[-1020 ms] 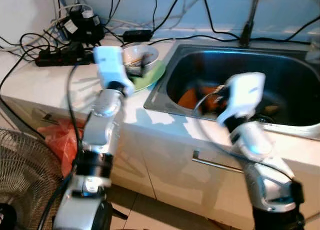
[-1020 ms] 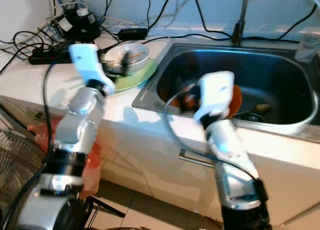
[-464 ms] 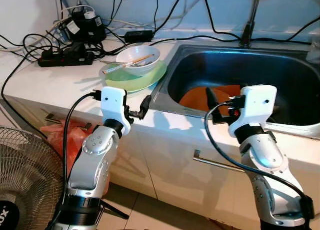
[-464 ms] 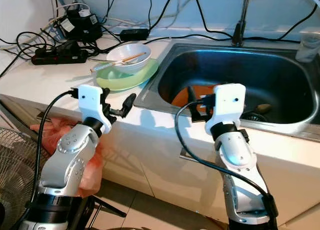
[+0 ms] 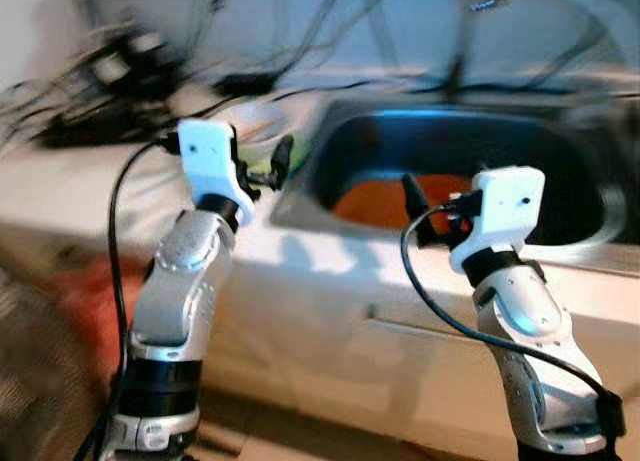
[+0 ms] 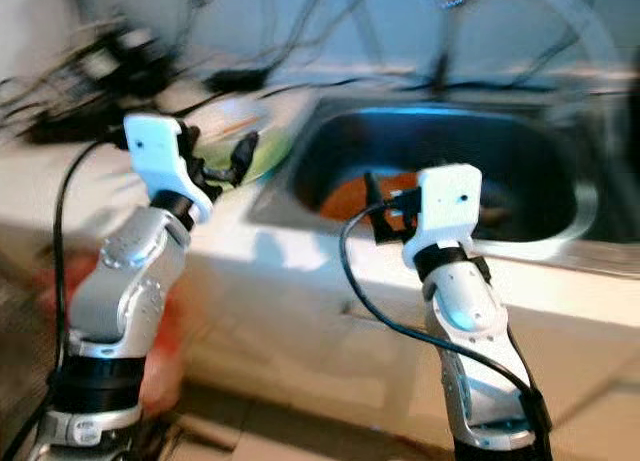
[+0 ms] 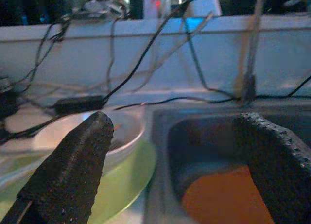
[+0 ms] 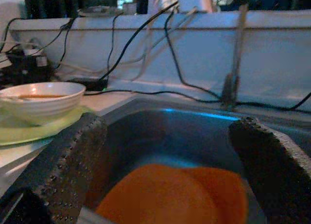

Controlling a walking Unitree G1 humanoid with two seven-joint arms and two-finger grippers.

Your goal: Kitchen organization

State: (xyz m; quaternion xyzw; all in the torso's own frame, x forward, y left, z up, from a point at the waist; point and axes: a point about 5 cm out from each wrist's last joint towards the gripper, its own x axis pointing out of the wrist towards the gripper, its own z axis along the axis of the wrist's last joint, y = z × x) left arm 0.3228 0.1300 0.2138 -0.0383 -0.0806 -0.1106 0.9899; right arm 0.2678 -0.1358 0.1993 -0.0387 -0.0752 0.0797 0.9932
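1. Over the counter edge, the head views are smeared with blur, so detail is soft.
2. Left gripper (image 5: 272,169) is raised at about 10 o'clock in the scene, just off the sink's near-left corner, fingers spread wide with nothing between them.
3. From the left wrist camera, the two black fingers (image 7: 73,170) stand well apart, framing the counter and basin beyond.
4. Right gripper (image 5: 425,213) hangs at centre-right, over the front rim of the sink (image 5: 590,236), also released and empty.
5. Its wrist camera shows both textured fingertips (image 8: 68,161) splayed, with the basin between them.
6. Down in the basin lie orange plates (image 8: 180,195), two rounded shapes overlapping on the sink floor, straight ahead of the right gripper.
7. At 9 o'clock from the sink, on the white countertop (image 5: 60,181), a white bowl (image 8: 39,98) sits on a green plate (image 8: 34,131).
8. Something thin lies across the bowl's mouth; too blurred to name.
9. The green plate's edge reaches close to the sink's left rim, per the left wrist view.
10. At 12 o'clock, a faucet (image 8: 232,83) rises behind the basin.
11. Black cables (image 7: 146,54) trail along the back wall.
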